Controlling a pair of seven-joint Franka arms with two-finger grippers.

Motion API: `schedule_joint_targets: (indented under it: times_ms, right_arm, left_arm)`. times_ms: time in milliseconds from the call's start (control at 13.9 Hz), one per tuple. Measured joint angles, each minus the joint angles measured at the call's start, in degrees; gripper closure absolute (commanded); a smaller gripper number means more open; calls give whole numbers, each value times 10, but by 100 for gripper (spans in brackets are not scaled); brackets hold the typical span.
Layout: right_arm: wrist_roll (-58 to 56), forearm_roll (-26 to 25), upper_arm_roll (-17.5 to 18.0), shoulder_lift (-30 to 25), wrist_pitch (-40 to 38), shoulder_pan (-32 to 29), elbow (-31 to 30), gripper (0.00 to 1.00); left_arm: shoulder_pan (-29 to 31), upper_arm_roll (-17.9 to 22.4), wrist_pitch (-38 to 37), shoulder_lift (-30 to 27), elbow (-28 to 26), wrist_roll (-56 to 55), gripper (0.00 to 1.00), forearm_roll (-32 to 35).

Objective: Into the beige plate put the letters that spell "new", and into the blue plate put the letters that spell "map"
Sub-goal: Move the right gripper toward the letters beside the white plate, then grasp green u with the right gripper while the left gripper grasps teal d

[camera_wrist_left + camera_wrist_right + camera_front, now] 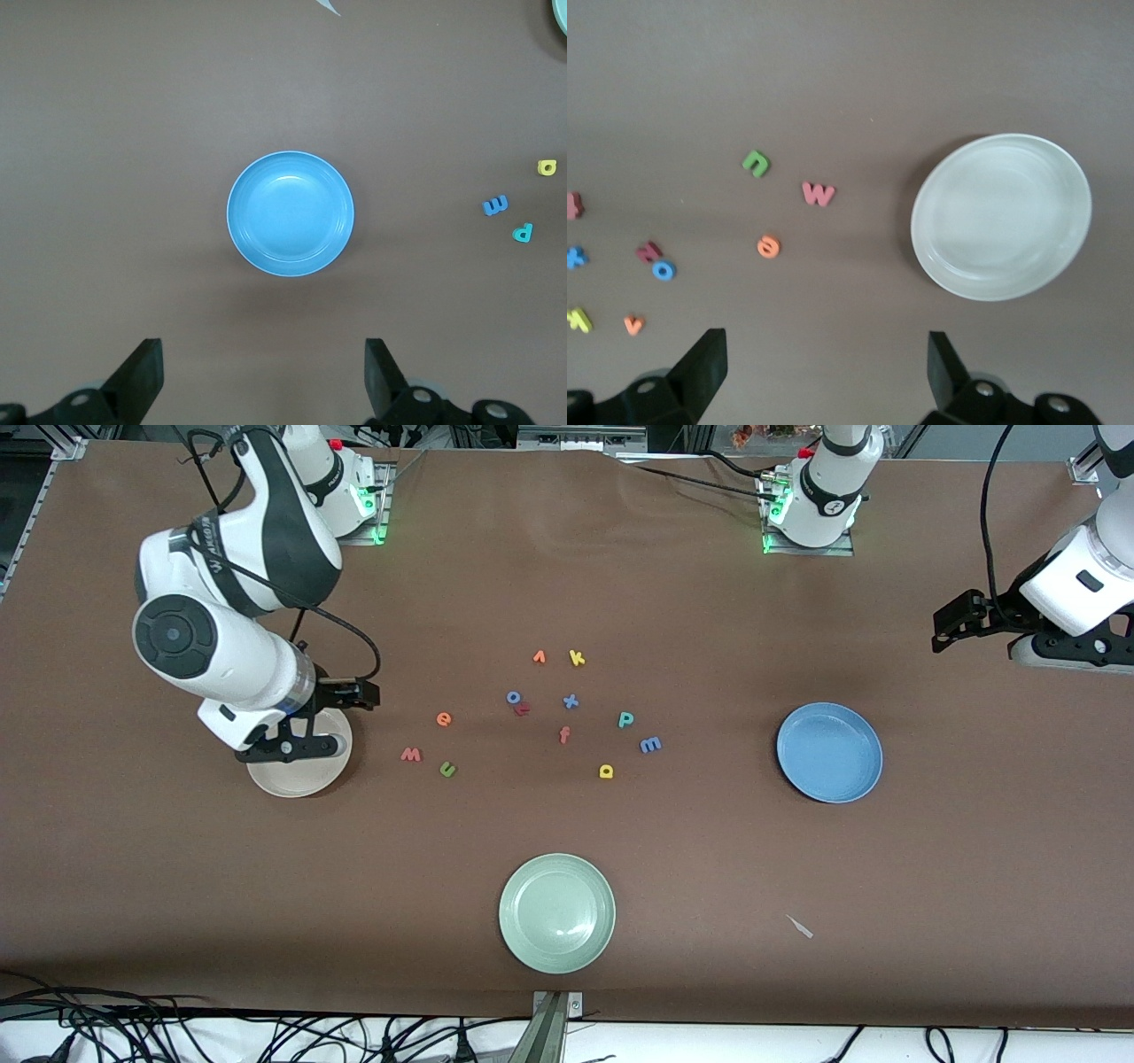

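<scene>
The beige plate (297, 778) lies empty toward the right arm's end, and my right gripper (292, 749) hangs open over it with nothing in it. Beside the plate lie the red-pink w (411, 755), the orange e (444, 719) and the green n (447, 770). In the right wrist view the same n (756, 163), w (819, 193) and e (768, 247) show next to the plate (1001, 216). The blue plate (829, 751) is empty. Beside it lie the teal p (625, 719), the blue m (650, 745) and the yellow a (606, 771). My left gripper (263, 381) is open and empty, high up near the blue plate (290, 213).
Other letters lie mid-table: an orange v (539, 657), a yellow k (577, 658), a blue o (514, 697), a blue x (570, 701) and a red f (564, 734). A pale green plate (557, 912) sits nearest the front camera. A white scrap (800, 926) lies beside it.
</scene>
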Motion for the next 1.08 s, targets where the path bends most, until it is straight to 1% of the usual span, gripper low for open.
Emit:
schedule_joint_targets:
  times_ms: [359, 647, 791, 935, 1078]
  right_arm:
    - [36, 37, 0, 46, 78, 8, -12, 0]
    - [129, 39, 0, 85, 125, 25, -13, 0]
    - [191, 39, 0, 102, 152, 37, -13, 0]
    - [253, 39, 0, 120, 182, 50, -14, 0]
    - [305, 39, 0, 138, 209, 62, -15, 0]
  left_arm:
    - [-1, -2, 0, 13, 0, 0, 0, 0]
    - [-3, -3, 0, 29, 9, 0, 0, -2]
    - [-18, -5, 0, 41, 11, 0, 0, -7]
    - [-37, -6, 2, 77, 20, 0, 0, -12]
    - [-53, -7, 5, 130, 46, -2, 0, -13]
